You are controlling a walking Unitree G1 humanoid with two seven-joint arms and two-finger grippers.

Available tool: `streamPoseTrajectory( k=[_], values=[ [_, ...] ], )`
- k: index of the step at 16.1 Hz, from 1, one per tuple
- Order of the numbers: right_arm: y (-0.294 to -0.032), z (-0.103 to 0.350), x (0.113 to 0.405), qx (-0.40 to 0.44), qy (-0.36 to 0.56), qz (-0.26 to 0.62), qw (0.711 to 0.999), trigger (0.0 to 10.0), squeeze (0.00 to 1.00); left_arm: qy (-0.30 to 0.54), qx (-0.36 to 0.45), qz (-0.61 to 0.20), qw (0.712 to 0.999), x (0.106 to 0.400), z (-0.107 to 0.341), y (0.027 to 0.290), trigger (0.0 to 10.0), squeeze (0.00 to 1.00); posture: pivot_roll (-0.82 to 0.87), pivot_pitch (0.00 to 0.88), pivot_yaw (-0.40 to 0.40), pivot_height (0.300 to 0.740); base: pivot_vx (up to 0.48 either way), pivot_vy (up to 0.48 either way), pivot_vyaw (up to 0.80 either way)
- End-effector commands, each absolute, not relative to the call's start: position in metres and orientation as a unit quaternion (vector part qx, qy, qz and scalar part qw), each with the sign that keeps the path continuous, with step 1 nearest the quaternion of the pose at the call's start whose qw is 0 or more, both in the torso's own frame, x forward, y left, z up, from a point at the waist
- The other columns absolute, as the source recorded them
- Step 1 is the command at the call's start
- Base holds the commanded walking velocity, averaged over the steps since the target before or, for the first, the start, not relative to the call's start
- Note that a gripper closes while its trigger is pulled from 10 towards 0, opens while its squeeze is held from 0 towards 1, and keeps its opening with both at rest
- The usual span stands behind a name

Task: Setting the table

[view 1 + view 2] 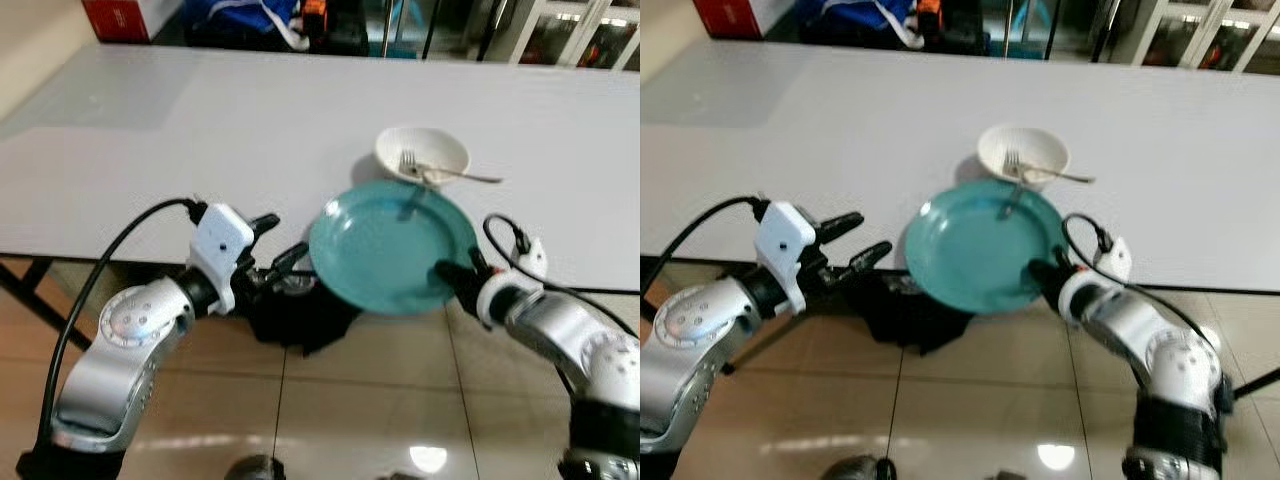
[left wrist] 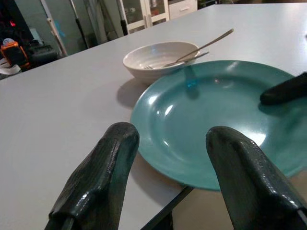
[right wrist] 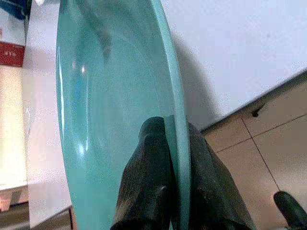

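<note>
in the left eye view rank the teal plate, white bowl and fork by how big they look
1. teal plate, clearly the largest, pinched at its rim by the right gripper
2. white bowl
3. fork, the smallest, lying in the bowl and only partly distinct

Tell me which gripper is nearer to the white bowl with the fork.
Right. The right gripper pinches the round teal plate's rim, just below the white bowl. The left gripper is open to the left of the plate.

A long white table (image 1: pixel 200 140) carries a white bowl (image 1: pixel 422 152) and a teal plate (image 1: pixel 390 245) overhanging its near edge.
</note>
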State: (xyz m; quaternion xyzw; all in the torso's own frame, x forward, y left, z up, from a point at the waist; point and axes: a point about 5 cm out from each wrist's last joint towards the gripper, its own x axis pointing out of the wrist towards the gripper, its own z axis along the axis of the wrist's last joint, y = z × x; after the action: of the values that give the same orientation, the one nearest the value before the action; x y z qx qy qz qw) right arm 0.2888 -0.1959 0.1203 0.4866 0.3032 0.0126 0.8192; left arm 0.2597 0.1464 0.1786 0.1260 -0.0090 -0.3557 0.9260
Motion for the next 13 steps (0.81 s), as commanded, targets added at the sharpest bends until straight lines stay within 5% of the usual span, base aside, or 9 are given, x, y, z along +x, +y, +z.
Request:
streamPoseTrajectory(
  k=[1,13],
  values=[
    [-0.202,0.124,0.293,0.497,0.289,0.003,0.818,10.0,0.00,-0.009,0.130,-0.361,0.923,0.258,0.180,0.145,10.0,0.00,0.02,0.100,0.001,0.740,0.000,0.000,0.00],
    [-0.205,0.106,0.344,0.507,0.276,-0.036,0.816,10.0,0.00,-0.014,0.130,-0.367,0.921,0.261,0.179,0.139,10.0,0.00,0.03,0.086,-0.003,0.740,0.000,0.000,0.00]
  ],
)
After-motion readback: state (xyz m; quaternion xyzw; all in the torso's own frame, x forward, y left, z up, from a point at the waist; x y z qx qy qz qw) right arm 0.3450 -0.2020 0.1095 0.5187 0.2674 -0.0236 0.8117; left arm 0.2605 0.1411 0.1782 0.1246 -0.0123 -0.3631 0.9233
